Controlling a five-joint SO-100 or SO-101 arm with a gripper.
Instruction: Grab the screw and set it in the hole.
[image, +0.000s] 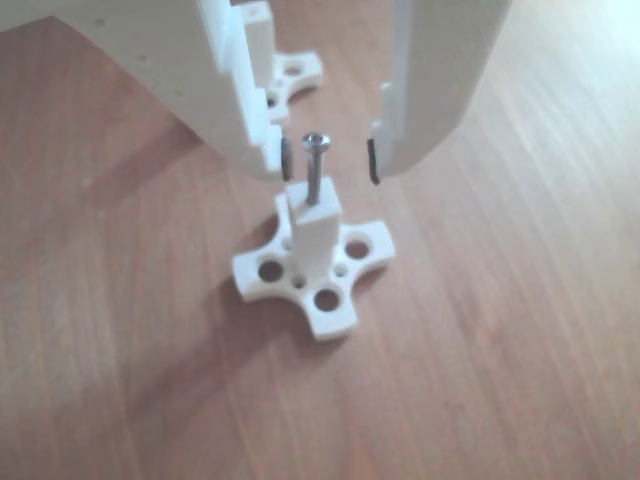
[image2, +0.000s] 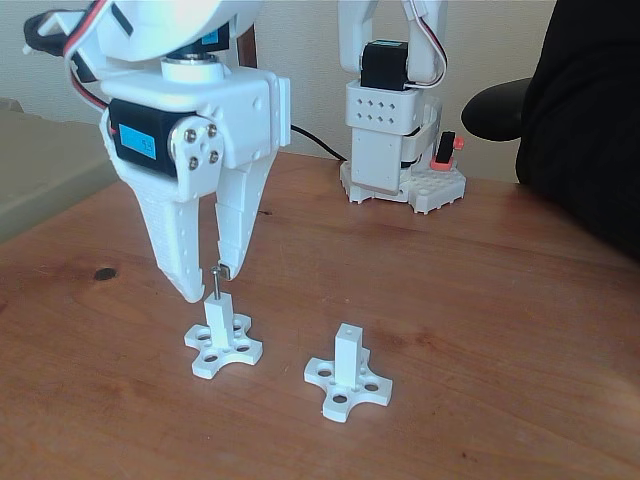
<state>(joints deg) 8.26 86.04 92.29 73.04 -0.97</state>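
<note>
Two white posts stand on cross-shaped bases on the wooden table (image2: 480, 300); we note the screw (image: 315, 168) upright in the left post (image2: 217, 314) of the fixed view, its shaft entering the hole at the post's top face and its round head well above it. Its long axis runs vertical, roughly in line with the post. The gripper (image: 328, 160) hangs directly over this post with its jaws parted, one finger on each side of the screw head. In the other view we see a clear gap between the head and the right fingertip, and a narrower gap on the left; neither pad appears to touch the metal, though the blur leaves the left side uncertain. We judge the hand to be holding nothing, moderately open. The screw head sits level with the fingertips, between them, slightly nearer the left one in the other view. The second post (image2: 347, 352) stands apart to the right in the fixed view, its top hole vacant. We judge the screw yet to be grabbed and set in the other post's empty hole; what the coming move turns on is closing the fingers squarely on the screw head, since any sideways drift could knock the head and tip the screw out.
</note>
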